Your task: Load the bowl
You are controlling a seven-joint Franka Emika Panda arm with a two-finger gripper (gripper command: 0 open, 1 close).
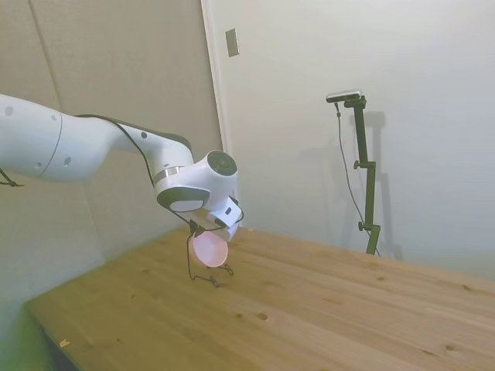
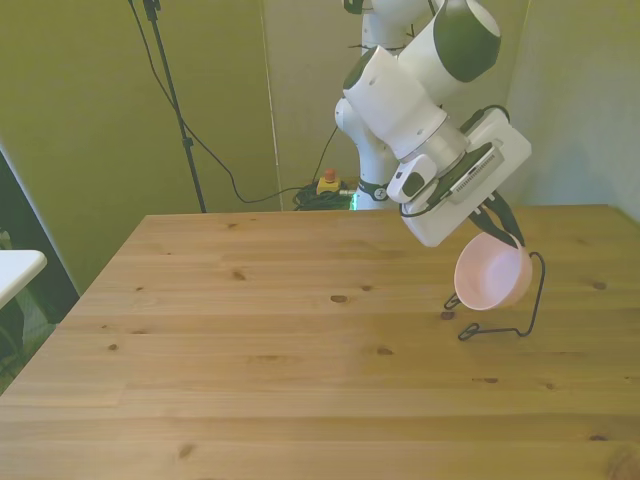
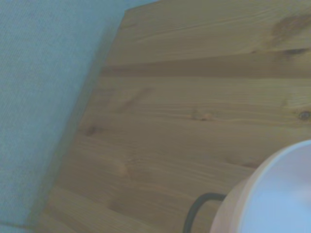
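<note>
One broad table (image 2: 250, 340) of pale knotty planks carries everything, its grain running lengthwise in smooth boards. Over it, toward the front view's right, the glossy white arm (image 2: 410, 95) bends down to the gripper (image 2: 503, 232), whose dark fingers clench the upper rim of the bowl (image 2: 490, 277). That bowl is round, smooth pale pink plastic, tilted on its side and held clear of the boards, right at the thin black wire rack (image 2: 528, 300), which stands on the table with its upright loop just beside the bowl. Whether bowl and wire touch cannot be told. The front view shows the bowl's hollow (image 1: 209, 249), with nothing in it; the side view shows only a pink disc. The blurred wrist view catches the bowl's curved rim (image 3: 272, 194) and a bend of black wire (image 3: 197, 208) beside it.
</note>
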